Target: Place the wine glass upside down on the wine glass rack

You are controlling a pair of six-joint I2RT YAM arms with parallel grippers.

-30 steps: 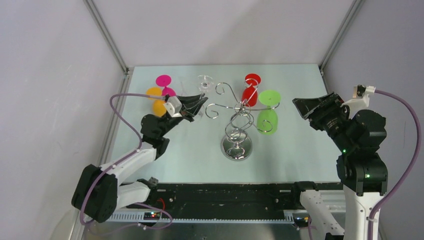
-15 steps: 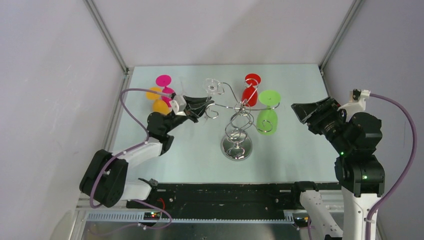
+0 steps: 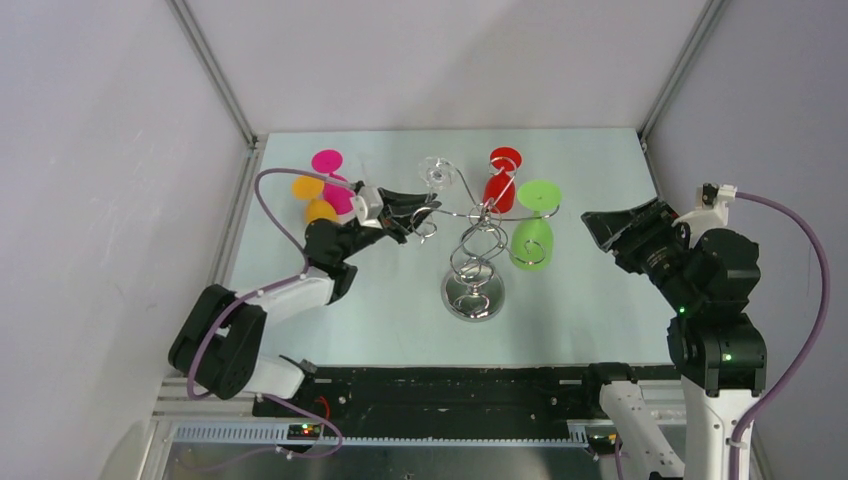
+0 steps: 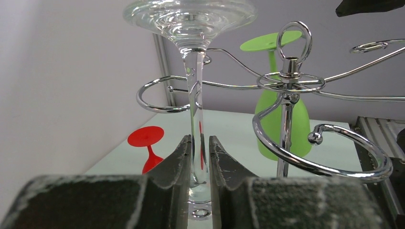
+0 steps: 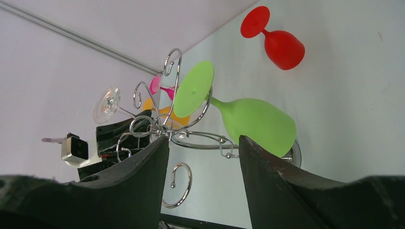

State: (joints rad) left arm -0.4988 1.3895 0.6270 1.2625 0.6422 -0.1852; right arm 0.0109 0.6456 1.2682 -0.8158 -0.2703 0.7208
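Note:
My left gripper is shut on the stem of a clear wine glass, held upside down with its foot up. In the left wrist view the stem runs up between my fingertips to the foot. The stem crosses a curled arm of the chrome wine glass rack; I cannot tell if it sits inside the loop. The rack stands mid-table. My right gripper is open and empty, right of the rack.
A green glass hangs upside down on the rack's right side. A red glass stands upside down on the table behind the rack. Pink and orange glasses are at the far left, behind my left arm.
My left gripper has moved slightly right with the clear glass, at the rack's left arms. The right arm has shifted slightly.

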